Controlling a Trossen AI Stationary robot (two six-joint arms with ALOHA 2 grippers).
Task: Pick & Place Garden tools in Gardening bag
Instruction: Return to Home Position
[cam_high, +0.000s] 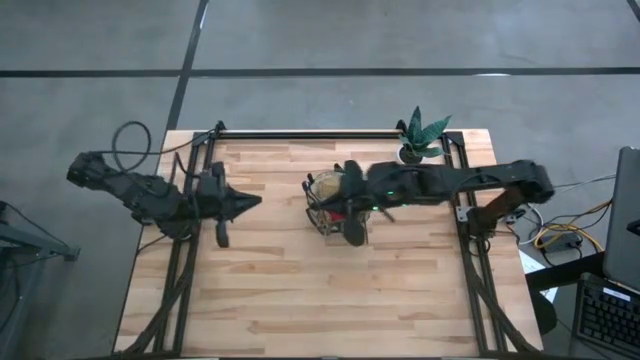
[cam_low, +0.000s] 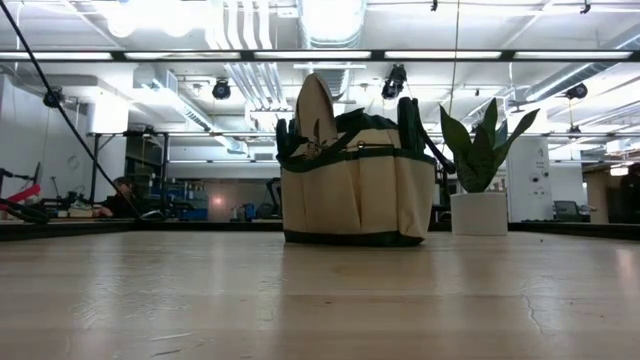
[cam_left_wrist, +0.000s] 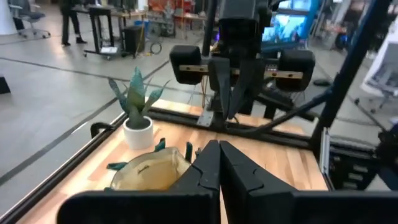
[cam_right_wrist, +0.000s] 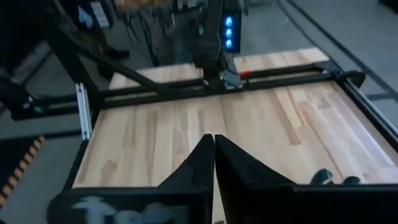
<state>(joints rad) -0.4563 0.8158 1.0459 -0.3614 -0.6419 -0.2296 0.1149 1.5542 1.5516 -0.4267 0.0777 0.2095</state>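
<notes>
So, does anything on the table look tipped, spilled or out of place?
Nothing stands out. The gardening bag stands upright, a trowel blade pointing up from it; the potted plant beside it is upright too. The right gripper is above the bag, the left gripper off to its left.

I see a potted plant (cam_high: 420, 135) at the far edge of the wooden table (cam_high: 300, 300), well ahead of the left gripper (cam_left_wrist: 219, 144). Bare boards stretch out ahead of the right gripper (cam_right_wrist: 213, 138). A keyboard (cam_high: 610, 315) and cables (cam_high: 560, 238) lie far behind it, off the table.
</notes>
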